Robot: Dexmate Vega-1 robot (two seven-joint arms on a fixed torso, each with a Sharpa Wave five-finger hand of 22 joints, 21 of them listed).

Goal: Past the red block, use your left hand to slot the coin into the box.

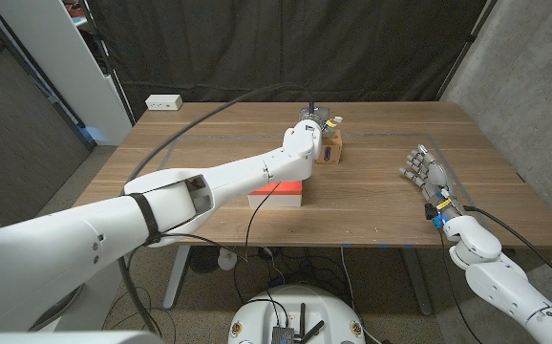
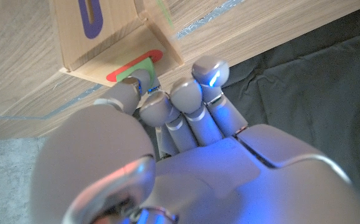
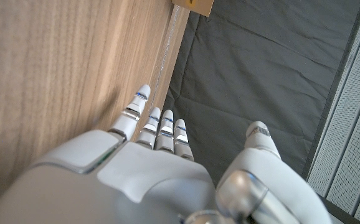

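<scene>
A small wooden box (image 1: 330, 150) with a purple slot on its side stands at the table's middle back. My left hand (image 1: 311, 122) is over its top, fingers curled together. In the left wrist view the fingertips (image 2: 136, 84) pinch a green coin (image 2: 129, 70) that sits against a red-ringed slot (image 2: 147, 57) on the box (image 2: 114, 28). The red block (image 1: 278, 190), on a white base, lies nearer to me, partly hidden under my left forearm. My right hand (image 1: 426, 170) hovers over the table's right side, fingers spread and holding nothing; they (image 3: 158, 121) point along the wood.
A white power strip (image 1: 163, 101) lies at the table's back left corner. A black cable (image 1: 221, 103) arcs over the back left towards my left hand. The table's right edge (image 1: 505, 158) is close beyond my right hand.
</scene>
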